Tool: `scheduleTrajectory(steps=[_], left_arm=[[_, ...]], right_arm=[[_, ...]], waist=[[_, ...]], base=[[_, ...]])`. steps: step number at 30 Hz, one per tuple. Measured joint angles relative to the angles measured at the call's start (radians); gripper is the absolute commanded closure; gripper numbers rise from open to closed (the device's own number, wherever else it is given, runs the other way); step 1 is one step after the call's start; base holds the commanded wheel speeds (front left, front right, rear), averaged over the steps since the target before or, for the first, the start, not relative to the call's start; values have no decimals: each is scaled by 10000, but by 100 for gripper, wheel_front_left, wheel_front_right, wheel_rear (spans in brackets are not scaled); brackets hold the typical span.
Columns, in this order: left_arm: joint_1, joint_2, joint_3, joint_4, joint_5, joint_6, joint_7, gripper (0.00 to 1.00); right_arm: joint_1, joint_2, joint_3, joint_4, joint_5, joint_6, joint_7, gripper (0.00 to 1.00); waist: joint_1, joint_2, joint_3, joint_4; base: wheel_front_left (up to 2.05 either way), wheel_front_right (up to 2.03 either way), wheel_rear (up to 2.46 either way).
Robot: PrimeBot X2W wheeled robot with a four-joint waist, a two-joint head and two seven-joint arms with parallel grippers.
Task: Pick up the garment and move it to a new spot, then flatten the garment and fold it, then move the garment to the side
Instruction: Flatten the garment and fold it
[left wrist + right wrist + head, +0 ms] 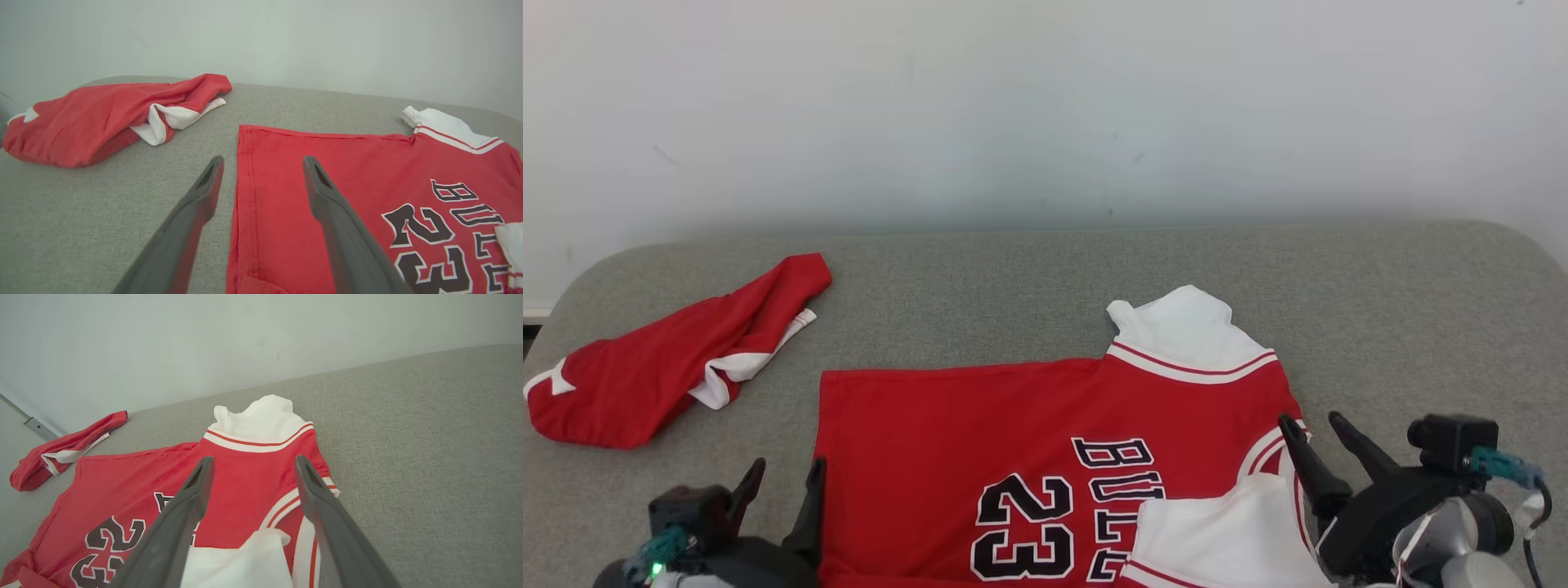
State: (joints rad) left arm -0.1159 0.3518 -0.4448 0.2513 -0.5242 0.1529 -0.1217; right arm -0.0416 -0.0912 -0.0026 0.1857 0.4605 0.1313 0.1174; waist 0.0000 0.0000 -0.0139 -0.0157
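Observation:
The garment, a red jersey point(947, 441) with white sleeves and black "23" lettering, lies spread flat on the grey padded surface point(1421, 310), running off the near edge of the head view. My left gripper point(788, 469) is open at the jersey's left hem; in the left wrist view this gripper point(263, 163) straddles the hem edge of the jersey point(367, 163), with nothing between its fingers. My right gripper point(1313, 420) is open at the jersey's right side, by the striped collar trim. In the right wrist view it point(253, 461) hovers over the jersey point(122, 486) near a folded-in white sleeve point(245, 559).
A second red and white cloth point(645, 376) lies crumpled at the far left of the surface, also seen from the left wrist point(94, 114). The jersey's far white sleeve point(1184, 327) points toward the pale wall point(1045, 106). Bare grey surface extends to the right and behind the jersey.

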Motion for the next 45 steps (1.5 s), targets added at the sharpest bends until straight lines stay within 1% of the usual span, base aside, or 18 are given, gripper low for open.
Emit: scheduleTrajectory(steps=[5, 9, 12, 13, 14, 16, 21, 27, 29, 34, 38, 43, 44, 45], left_arm=[[-917, 128, -347, 128, 150, -63, 1220, 0], [-1990, 217, -510, 351, 123, -305, 2374, 0], [-2688, 311, -577, 694, 123, -301, 3300, 0], [-3141, 349, -546, 844, 92, -301, 3710, 0], [-3367, 343, -516, 903, 29, -301, 3912, 0], [-3765, 332, -472, 1034, -13, -207, 4307, 0], [-4548, 403, -437, 1358, -38, -21, 5185, 0], [-5336, 558, -502, 1814, 155, 163, 5791, 0], [-5494, 573, -514, 1852, 171, 230, 5919, 0], [-5773, 495, -483, 1745, 121, 238, 5962, 0], [-5876, 305, -533, 1616, -38, 128, 6115, 0], [-5910, 288, -616, 1457, -130, 38, 6362, 0], [-5923, 290, -635, 1429, -146, -25, 6424, 15], [-5932, 293, -648, 1394, -165, -50, 6464, 27]], right_arm=[[-872, -359, 17, 52, 198, 0, 1486, 0], [-2011, -510, -211, 196, 219, 0, 2846, 0], [-2922, -658, -58, 288, 194, -4, 3969, 0], [-3541, -679, 67, 305, 263, -2, 4654, 0], [-3855, -686, 132, 305, 339, -2, 4955, 0], [-4428, -755, 217, 326, 364, -2, 5436, 0], [-5563, -1248, 642, 506, 336, -2, 6355, 0], [-6486, -1814, 1039, 930, 318, -4, 6625, 0], [-6812, -1860, 1106, 1083, 224, -2, 6472, 0], [-7477, -1937, 1258, 1699, 113, -2, 6171, 0], [-7807, -1944, 1406, 2013, 134, -2, 6042, 0], [-7959, -2015, 1523, 2318, 205, -2, 6029, 0], [-8008, -2015, 1538, 2370, 205, -2, 6027, 0], [-8080, -2013, 1561, 2422, 205, -2, 6032, 0]], waist=[[0, 0, 309, -56], [0, 0, 755, -89], [1, 1, 1158, -123], [1, 0, 1447, -152], [1, 1, 1600, -168], [2, 1, 1903, -199], [3, 1, 2634, -238], [3, 2, 3370, -178], [3, 2, 3574, -141], [2, 2, 4003, -22], [2, 2, 4194, 126], [1, 2, 4295, 263], [0, 1, 4307, 276], [1, 2, 4319, 285]], base=[[0, 0, 0], [0, 0, 0], [0, 0, 0], [0, 0, 0], [0, 0, 0], [0, 0, 0], [0, 0, 0], [0, 0, 0], [0, 0, 0], [0, 0, 0], [0, 0, 0], [0, 0, 0], [0, 0, 0], [0, 0, 0]])
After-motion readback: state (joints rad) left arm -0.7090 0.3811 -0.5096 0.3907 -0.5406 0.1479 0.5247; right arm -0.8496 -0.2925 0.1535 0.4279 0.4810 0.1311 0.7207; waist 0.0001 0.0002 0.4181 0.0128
